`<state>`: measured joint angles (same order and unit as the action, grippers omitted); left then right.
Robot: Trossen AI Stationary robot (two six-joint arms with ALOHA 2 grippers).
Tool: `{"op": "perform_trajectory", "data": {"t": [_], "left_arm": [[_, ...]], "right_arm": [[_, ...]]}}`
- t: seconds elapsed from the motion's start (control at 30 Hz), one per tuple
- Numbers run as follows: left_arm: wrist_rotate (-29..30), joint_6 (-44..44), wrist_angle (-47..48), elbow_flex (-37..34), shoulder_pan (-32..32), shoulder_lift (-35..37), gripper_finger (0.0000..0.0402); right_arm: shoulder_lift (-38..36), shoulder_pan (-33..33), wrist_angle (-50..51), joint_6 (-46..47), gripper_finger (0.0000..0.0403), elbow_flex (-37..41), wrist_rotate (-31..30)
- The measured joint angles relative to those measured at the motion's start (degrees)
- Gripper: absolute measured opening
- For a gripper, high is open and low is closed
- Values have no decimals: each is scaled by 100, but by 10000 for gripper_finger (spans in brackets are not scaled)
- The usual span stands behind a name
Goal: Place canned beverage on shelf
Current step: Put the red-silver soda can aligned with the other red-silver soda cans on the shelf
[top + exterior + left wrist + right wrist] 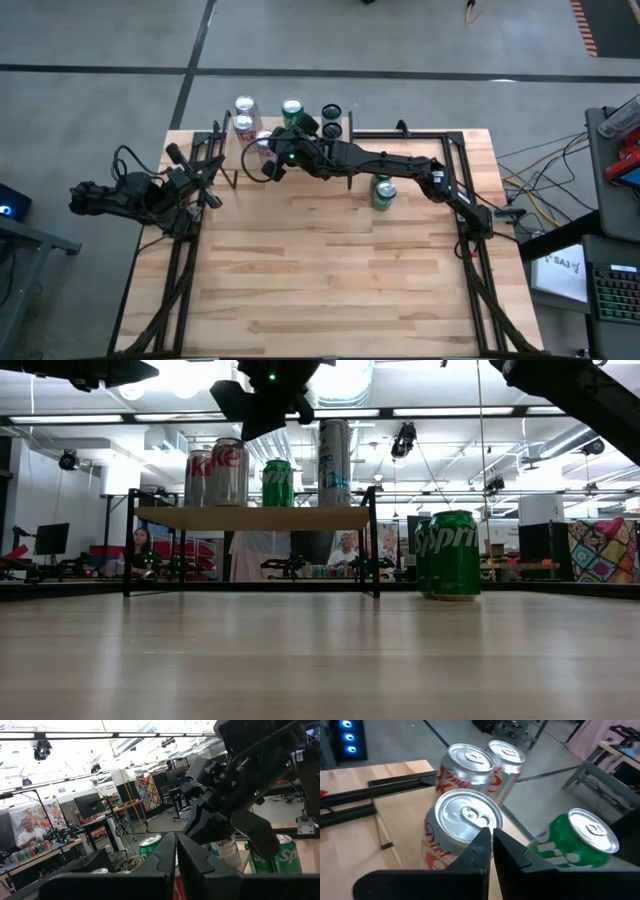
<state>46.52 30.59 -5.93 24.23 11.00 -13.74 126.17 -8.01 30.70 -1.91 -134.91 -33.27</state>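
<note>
Closed fingertips of the right end effector hover above a Diet Coke can on the shelf, holding nothing. Behind that can stand two more Diet Coke cans; beside it, a green Sprite can. Two more Sprite cans stand on the tabletop, right of the shelf. Left of the shelf the left end effector waits, fingers together.

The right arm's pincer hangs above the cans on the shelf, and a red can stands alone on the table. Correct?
Not quite: two green cans stand together on the table, as the low view shows. The right pincer does hang above the shelf cans.
</note>
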Motion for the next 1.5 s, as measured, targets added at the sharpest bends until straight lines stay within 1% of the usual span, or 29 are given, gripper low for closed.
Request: {"op": "perform_trajectory", "data": {"t": [0.23, 0.37, 0.4, 0.57, 0.7, 0.8, 0.93, 1.0, 1.13, 1.37, 1.43, 1.5], "left_arm": [[-2, 0, 1, 0, 0, 0, 0], [-21, 0, 0, 0, 0, 0, 0], [-34, 0, 0, 0, -1, 0, 0], [-263, -112, -1, 0, -1, -5, 0], [-514, -261, -19, 0, 0, -102, 0], [-525, -450, -13, 0, -2, -262, 0], [-544, -777, -78, 38, -1, -637, 0], [-560, -1013, -57, 103, -2, -892, 0], [-565, -1606, 32, 291, -1, -1492, 0], [-583, -1924, 545, 998, 0, -2669, 0], [-505, -1969, 579, 1193, 0, -2994, 0], [-240, -2012, 578, 1338, -1, -3305, 0]], "right_arm": [[2, 10, -16, -82, 12, 0, 99], [2, 9, -115, -115, 12, 0, 637], [3, 11, -155, -144, 12, 0, 684], [-32, 26, -76, -367, 12, 0, 478], [-250, 77, 183, -617, 12, 0, 441], [-483, 120, 497, -772, 12, -1, 437], [-719, 145, 1174, -848, 12, -4, 481], [-860, 149, 1695, -850, 12, -4, 531], [-1089, 153, 2653, -473, 12, -4, 532], [-1370, 353, 3754, -27, 12, 9, 548], [-1478, 420, 4021, 106, 12, 11, 597], [-1559, 495, 4212, 215, 12, 9, 668]]}}
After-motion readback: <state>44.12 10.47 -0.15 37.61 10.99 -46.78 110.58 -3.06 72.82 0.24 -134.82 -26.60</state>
